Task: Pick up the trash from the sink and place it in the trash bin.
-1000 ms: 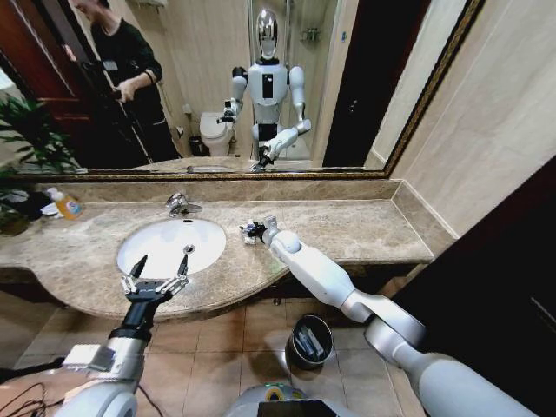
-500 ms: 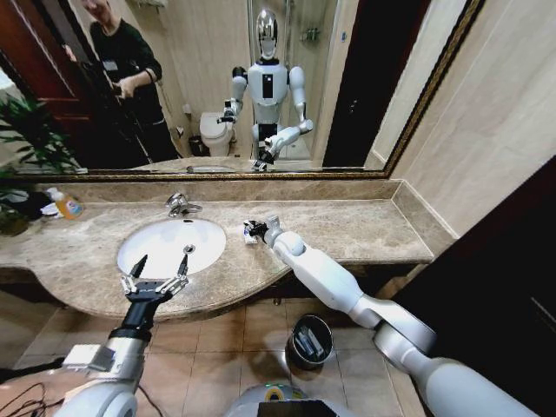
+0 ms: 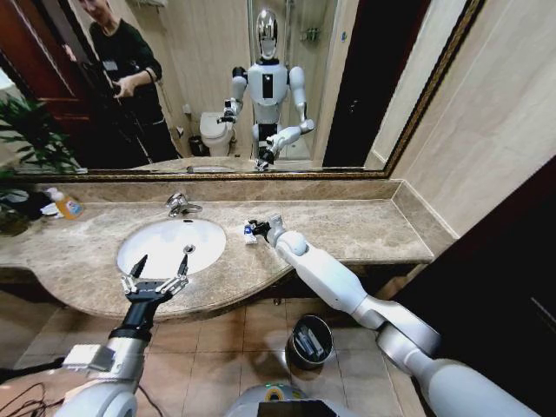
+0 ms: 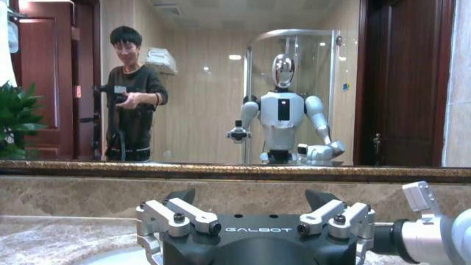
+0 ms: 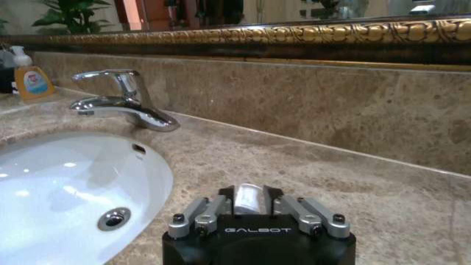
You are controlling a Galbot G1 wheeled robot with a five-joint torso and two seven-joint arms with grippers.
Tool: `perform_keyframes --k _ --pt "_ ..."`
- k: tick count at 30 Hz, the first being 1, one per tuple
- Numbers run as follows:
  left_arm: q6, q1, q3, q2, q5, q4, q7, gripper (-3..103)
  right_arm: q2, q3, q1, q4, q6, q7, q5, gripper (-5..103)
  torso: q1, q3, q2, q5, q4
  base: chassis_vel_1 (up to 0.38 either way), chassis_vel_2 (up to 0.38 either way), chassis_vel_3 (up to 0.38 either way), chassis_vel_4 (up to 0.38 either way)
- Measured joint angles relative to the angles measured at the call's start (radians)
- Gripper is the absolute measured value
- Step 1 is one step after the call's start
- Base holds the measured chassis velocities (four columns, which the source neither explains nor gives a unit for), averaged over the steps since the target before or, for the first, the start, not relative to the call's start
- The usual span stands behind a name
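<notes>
Our right gripper (image 3: 253, 230) is clamped on a small white plastic tube (image 5: 248, 199), light, slick and squashy, best pinched mid-body; our left gripper (image 3: 160, 268) hangs apart.

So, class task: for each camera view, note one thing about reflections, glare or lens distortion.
Head view: the wide lens bows the counter and wall edges, and the mirror repeats the robot. Left wrist view: the mirror reflects the robot and a person behind the left gripper. Right wrist view: bright highlights on the tap and sink.

"GALBOT" on left pincer (image 4: 254, 205) housing, "GALBOT" on right pincer (image 5: 248, 200) housing
</notes>
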Motion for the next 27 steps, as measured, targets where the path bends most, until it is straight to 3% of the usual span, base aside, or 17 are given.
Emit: perform_keyframes --k 2,3,6,10,14,20,22,27 --pt "0.0 0.0 0.0 0.0 0.0 0.0 0.0 100 0.005 0.0 -0.002 -0.003 0.001 0.001 -0.002 27 0.0 0.0 0.0 0.0 0.0 0.0 0.0 0.0 0.0" --pt "0.0 0.0 0.0 0.0 0.0 0.0 0.0 100 0.017 0.0 -0.006 -0.013 0.003 0.004 -0.007 37 0.0 0.0 0.0 0.0 0.0001 0.0 0.0 0.0 0.0" --pt "0.0 0.0 0.0 0.0 0.0 0.0 0.0 100 0.032 0.002 -0.011 -0.031 0.009 0.005 -0.021 42 0.0 0.0 0.0 -0.0001 0.0001 0.0 0.0 0.0 0.0" --pt "0.0 0.0 0.0 0.0 0.0 0.0 0.0 100 0.062 0.011 -0.012 -0.066 0.015 0.005 -0.035 65 0.0 0.0 0.0 0.0 0.0001 0.0 0.0 0.0 0.0" --pt "0.0 0.0 0.0 0.0 0.0 0.0 0.0 100 0.073 0.015 -0.007 -0.08 0.016 0.005 -0.038 70 0.0 0.0 0.0 0.0 0.0001 0.0 0.0 0.0 0.0" --pt "0.0 0.0 0.0 0.0 0.0 0.0 0.0 100 0.077 0.016 0.003 -0.103 0.024 -0.004 -0.046 99 0.0 0.0 0.0 0.0 0.0001 0.0 0.0 0.0 0.0" --pt "0.0 0.0 0.0 0.0 0.0 0.0 0.0 100 0.077 0.016 0.003 -0.106 0.025 -0.006 -0.048 96 0.0 0.0 0.0 0.0 0.0001 0.0 0.0 0.0 0.0" --pt "0.0 0.0 0.0 0.0 0.0 0.0 0.0 100 0.087 0.024 0.007 -0.139 0.04 -0.022 -0.062 78 0.0 0.0 0.0 0.0 0.0 0.0 0.0 0.0 0.0"
